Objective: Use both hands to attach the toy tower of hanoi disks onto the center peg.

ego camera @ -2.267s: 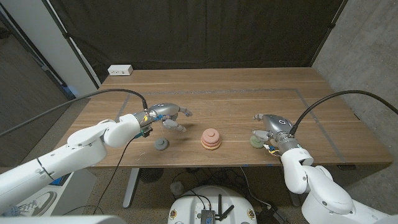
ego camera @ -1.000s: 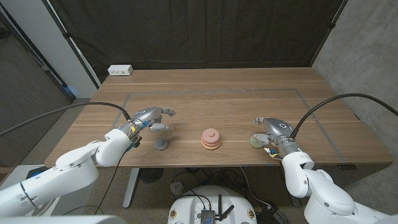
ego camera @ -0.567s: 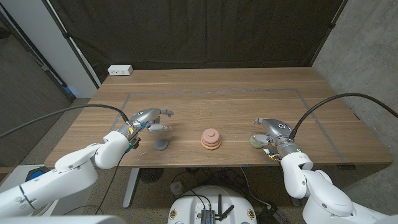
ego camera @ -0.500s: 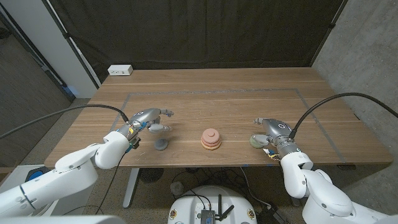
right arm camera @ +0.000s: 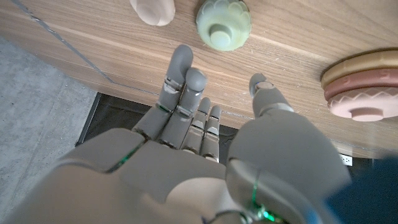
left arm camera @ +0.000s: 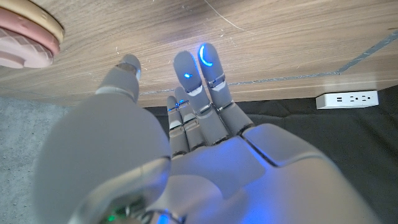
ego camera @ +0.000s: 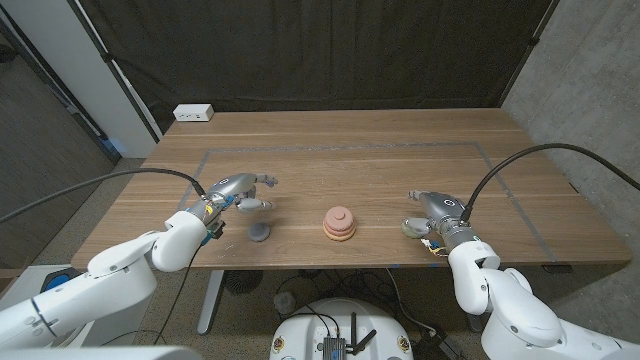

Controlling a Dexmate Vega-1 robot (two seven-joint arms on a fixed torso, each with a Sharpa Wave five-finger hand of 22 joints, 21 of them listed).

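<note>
A stack of pink and tan disks [ego camera: 338, 224] sits at the table's middle near the front edge; it also shows as the stack [right arm camera: 360, 84] and stack [left arm camera: 23, 38] in the wrist views. A small grey disk [ego camera: 260, 233] lies to its left. My left hand [ego camera: 240, 190] hovers just behind the grey disk, fingers apart, holding nothing. A pale green disk [ego camera: 409, 227] lies to the stack's right. My right hand [ego camera: 432, 207] is beside it, fingers stretched out and empty. In the right wrist view the green disk [right arm camera: 224, 23] lies just past the fingertips [right arm camera: 181, 59].
A pale pink rounded piece [right arm camera: 152, 9] lies next to the green disk. A white power strip [ego camera: 193, 113] sits at the table's far left corner. A taped outline [ego camera: 340, 148] marks the work area. A dark curtain hangs behind the table.
Since 2.3 s ago my left hand has drawn back to the left, away from the stack. Over the last half second both hands have hardly moved.
</note>
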